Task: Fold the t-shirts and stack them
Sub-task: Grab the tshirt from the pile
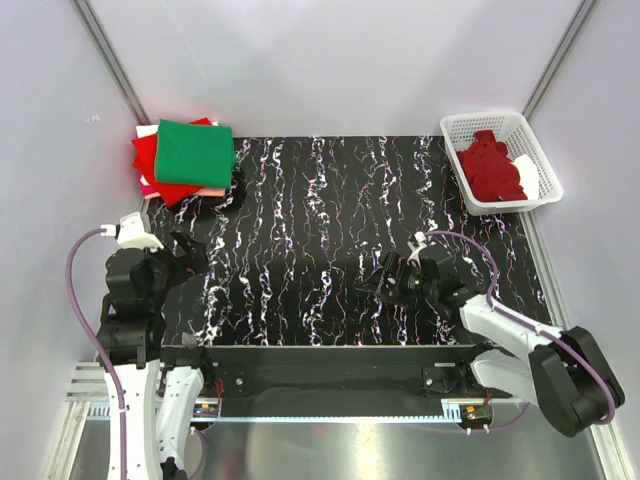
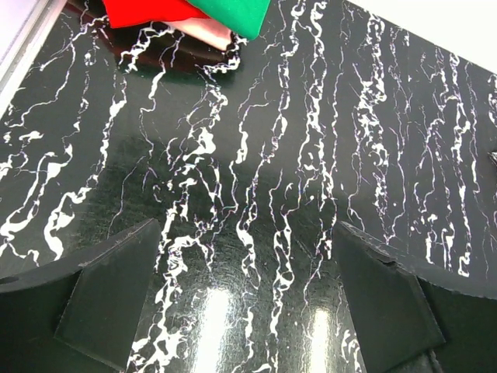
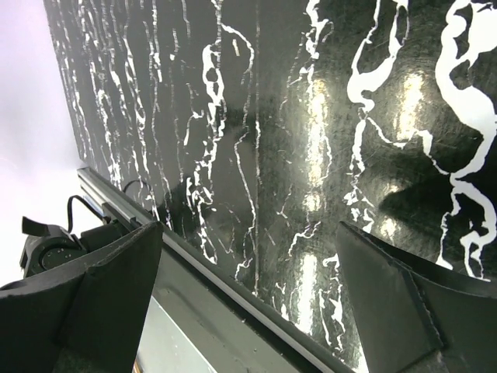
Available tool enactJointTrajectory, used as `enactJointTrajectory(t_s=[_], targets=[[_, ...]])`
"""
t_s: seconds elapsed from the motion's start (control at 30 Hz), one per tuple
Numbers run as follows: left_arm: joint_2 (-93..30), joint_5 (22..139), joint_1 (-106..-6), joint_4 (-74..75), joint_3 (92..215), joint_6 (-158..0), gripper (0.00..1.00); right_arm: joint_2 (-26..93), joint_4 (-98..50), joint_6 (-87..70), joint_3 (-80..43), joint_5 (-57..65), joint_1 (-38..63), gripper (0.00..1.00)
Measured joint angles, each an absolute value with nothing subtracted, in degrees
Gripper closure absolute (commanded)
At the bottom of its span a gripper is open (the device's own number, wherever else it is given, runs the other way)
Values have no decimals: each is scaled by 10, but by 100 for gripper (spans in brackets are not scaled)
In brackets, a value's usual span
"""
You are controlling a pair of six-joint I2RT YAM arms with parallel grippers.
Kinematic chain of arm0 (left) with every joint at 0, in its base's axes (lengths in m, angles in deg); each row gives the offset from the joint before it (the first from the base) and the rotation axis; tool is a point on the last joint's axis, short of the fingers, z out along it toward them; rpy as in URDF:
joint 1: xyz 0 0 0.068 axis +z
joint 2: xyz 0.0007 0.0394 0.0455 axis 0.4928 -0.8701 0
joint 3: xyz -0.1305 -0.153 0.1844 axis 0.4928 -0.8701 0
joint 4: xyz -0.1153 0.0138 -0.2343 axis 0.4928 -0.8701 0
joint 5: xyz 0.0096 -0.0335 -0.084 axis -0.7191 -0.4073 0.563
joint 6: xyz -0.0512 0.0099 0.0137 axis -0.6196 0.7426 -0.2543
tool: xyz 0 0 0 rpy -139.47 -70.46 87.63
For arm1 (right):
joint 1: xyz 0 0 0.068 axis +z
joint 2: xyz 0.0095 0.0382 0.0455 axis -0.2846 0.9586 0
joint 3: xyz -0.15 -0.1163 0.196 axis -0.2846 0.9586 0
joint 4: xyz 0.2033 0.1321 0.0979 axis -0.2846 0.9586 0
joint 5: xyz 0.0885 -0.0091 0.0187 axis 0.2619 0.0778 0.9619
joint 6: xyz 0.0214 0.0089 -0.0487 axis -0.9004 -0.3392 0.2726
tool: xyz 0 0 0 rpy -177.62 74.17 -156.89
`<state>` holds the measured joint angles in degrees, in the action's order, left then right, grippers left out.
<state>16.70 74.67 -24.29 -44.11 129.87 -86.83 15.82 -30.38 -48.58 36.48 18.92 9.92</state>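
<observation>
Folded t-shirts lie stacked at the table's far left corner: a green one [image 1: 194, 152] on top, a bright red one [image 1: 152, 160] under it, pale pink [image 1: 210, 191] showing at the bottom edge. The left wrist view catches the stack's near edge, green [image 2: 237, 12], red [image 2: 144, 9] and pink [image 2: 208, 31]. A dark crimson t-shirt [image 1: 491, 166] is bunched in the white basket [image 1: 458, 127]. My left gripper [image 1: 190, 252] is open over bare table at the near left, its jaws wide with nothing between them [image 2: 247, 295]. My right gripper [image 1: 385, 280] is open and empty near the front edge [image 3: 248, 303].
The black, white-veined tabletop [image 1: 330, 230] spans between the arms. Its front rail [image 3: 225, 287] runs under the right gripper. White walls close the back and sides. A white cloth or paper piece [image 1: 527, 172] lies in the basket beside the crimson shirt.
</observation>
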Motion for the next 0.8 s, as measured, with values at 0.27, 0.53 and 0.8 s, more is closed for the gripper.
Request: enactJointTrajectory(t_s=[0.27, 0.53, 0.8], targets=[[169, 737, -242, -441, 1298, -869, 1, 105, -206, -454, 300, 147, 99, 0], [169, 733, -241, -441, 1298, -869, 1, 274, -19, -320, -234, -3, -18, 0], [180, 733, -231, -441, 1294, -869, 1, 546, 136, -288, -583, -139, -179, 0]])
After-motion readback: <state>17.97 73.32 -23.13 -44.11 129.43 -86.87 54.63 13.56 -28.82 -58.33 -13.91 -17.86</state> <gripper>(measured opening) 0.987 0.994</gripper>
